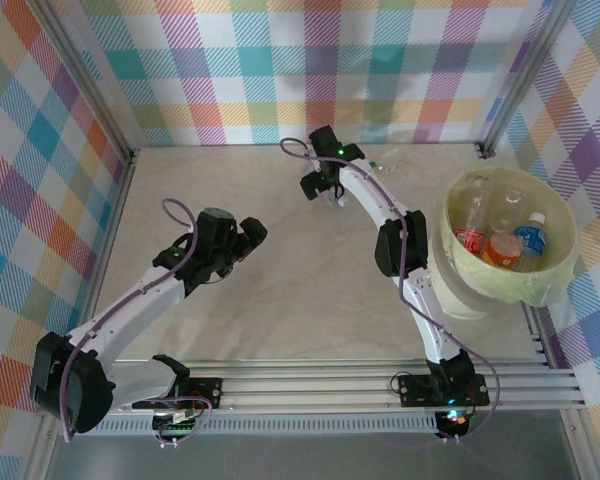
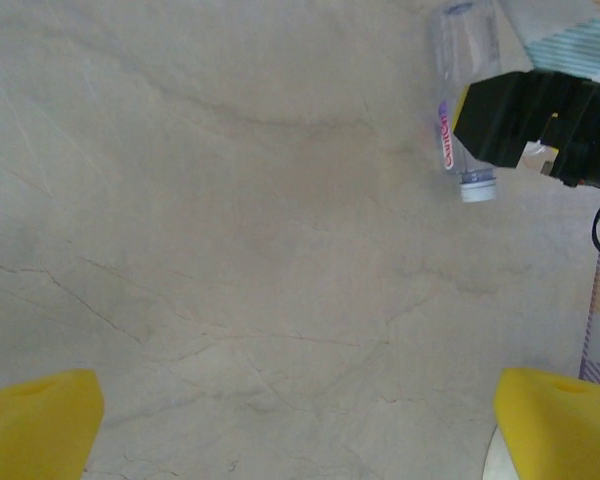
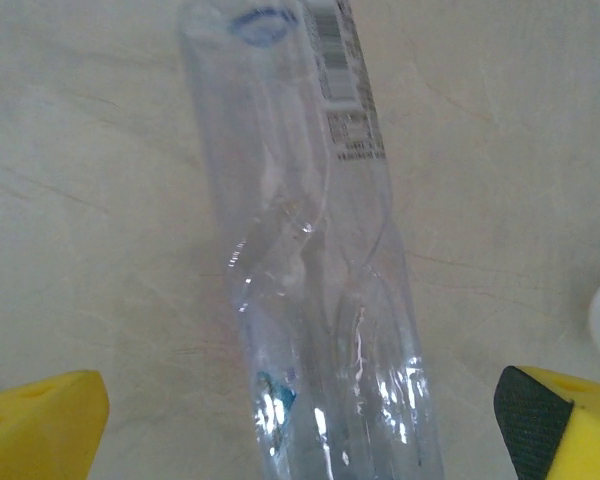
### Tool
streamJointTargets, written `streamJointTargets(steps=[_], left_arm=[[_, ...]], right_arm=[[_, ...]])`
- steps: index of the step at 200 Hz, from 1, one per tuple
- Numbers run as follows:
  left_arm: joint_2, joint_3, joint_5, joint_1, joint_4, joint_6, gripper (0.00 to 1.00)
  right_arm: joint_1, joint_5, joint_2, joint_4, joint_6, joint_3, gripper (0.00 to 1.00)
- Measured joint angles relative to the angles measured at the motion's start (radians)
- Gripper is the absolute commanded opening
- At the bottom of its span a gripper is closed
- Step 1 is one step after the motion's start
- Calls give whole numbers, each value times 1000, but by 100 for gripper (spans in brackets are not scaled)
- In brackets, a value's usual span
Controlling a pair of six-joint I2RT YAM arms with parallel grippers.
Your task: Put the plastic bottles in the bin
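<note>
- Checked pastel walls (image 1: 310, 60) box in a pale marbled tabletop (image 1: 280, 290).
- Right gripper (image 3: 300, 420): its yellow fingers (image 3: 40, 420) are spread wide, one on each side of a clear bottle (image 3: 310, 250). As far as the right wrist view shows, neither touches it.
- That bottle lies on its side near the middle of the tabletop's far edge, crumpled and dented, with a pale cap on.
- Left gripper (image 2: 300, 420): its fingers are also spread wide and hold nothing, over bare surface between the left edge and the middle.
- The bin (image 1: 460, 290) stands at the right edge, with several bottles (image 1: 528, 240) already inside.
- Risk, as I judge it: the slick, round, dented body may roll or squirt away as the fingers close. A grip far from its middle would let it droop and catch the bin's rim on the way across.
</note>
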Motion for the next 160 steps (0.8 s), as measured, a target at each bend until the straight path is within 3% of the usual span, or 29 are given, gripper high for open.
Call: streamJointTargets(steps=[46,111,138,160], left_arm=[[56,-29,52,0,65,-18,100],[69,-29,74,0,124,-20,100],[78,-31,130,-3,193,6,100],[78,-31,164,-19,254,47,100]], right_arm=[[-9,-6,51,-51,50,2,94],[-11,-77,50,-44,87,-12,64],[-10,-85,-2,-30,104,-107,59],[-3,-86,-134,6,116,-285,58]])
